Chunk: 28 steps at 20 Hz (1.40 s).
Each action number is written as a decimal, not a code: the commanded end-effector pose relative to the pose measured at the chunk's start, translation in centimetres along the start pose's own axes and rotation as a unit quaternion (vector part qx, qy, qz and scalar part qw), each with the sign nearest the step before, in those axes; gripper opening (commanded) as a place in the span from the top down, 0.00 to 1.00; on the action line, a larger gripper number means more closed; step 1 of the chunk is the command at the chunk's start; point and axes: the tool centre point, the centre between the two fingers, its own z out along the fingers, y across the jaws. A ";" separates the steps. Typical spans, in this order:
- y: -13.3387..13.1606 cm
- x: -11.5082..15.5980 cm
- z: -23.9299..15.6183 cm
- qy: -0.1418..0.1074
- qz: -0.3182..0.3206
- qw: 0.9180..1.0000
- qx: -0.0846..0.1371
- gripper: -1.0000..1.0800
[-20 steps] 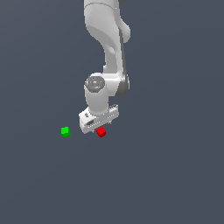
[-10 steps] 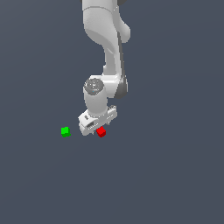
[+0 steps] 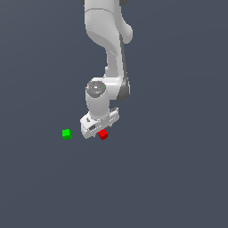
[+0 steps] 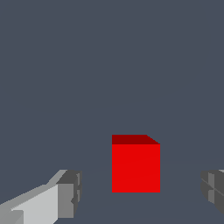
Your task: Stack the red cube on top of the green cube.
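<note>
The red cube [image 3: 103,134] sits on the grey floor, right under my white gripper [image 3: 99,129]. In the wrist view the red cube [image 4: 135,164] lies between my two fingertips [image 4: 70,192], with a gap on each side. The gripper [image 4: 142,194] is open and touches nothing. The green cube [image 3: 67,133] sits on the floor apart from it, toward the exterior view's left of the gripper. It does not show in the wrist view.
The arm [image 3: 109,53] rises straight up behind the gripper. The floor [image 3: 169,178] is plain dark grey, with no other objects in view.
The gripper has shifted slightly toward the exterior view's left and come down a little over the red cube. Both cubes stay where they were.
</note>
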 end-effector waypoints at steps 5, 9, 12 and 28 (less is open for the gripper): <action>-0.1 -0.1 2.7 0.000 0.000 1.000 0.000 0.04; -0.1 -0.1 4.2 0.000 0.000 1.000 0.000 0.04; 0.0 0.0 4.5 0.000 0.001 1.000 0.000 0.04; 0.0 0.0 4.0 0.000 0.001 1.000 0.000 1.00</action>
